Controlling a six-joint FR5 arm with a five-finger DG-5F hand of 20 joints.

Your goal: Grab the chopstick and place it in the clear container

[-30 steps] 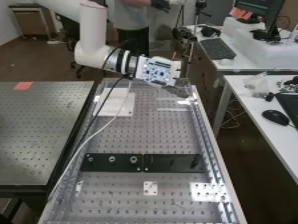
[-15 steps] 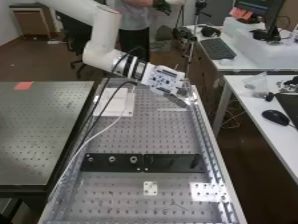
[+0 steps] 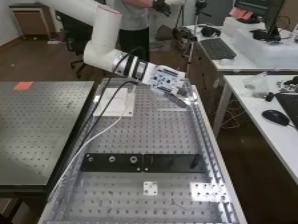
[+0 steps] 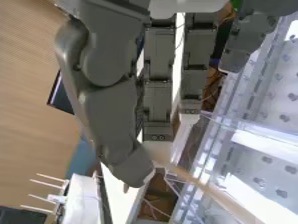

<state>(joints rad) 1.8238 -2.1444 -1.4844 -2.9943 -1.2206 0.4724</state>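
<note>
At the near end, the perforated metal bench (image 3: 120, 200) carries a small white plate (image 3: 150, 188) with holes. Beyond it a black plate strip (image 3: 171, 163) lies crosswise, spanning most of the width between the bench's long side rails, with round fittings on its left half. Farther along, the hole grid runs up to a white panel (image 3: 118, 103) near the left rail; a white cable (image 3: 102, 131) slants along that side. A dark gap separates this bench from the white desk (image 3: 249, 92) with its black mouse (image 3: 275, 117), and the dark perforated table (image 3: 40, 135) stands just beside the bench on the left.

At the far end, near the right rail, the hand (image 3: 175, 99) tilts down by the clear container. In the wrist view, the thumb (image 4: 110, 110) and fingers pinch the beige chopstick (image 4: 213, 192) by its end, between their tips. The chopstick slants out across the see-through wall of the clear container (image 4: 266, 133); whether it touches the wall I cannot tell.

As for markings, a printed blue-and-white circuit pattern (image 3: 166, 79) covers the hand's back, and an orange-red paper tag (image 3: 23, 86) lies at the table's far edge.
</note>
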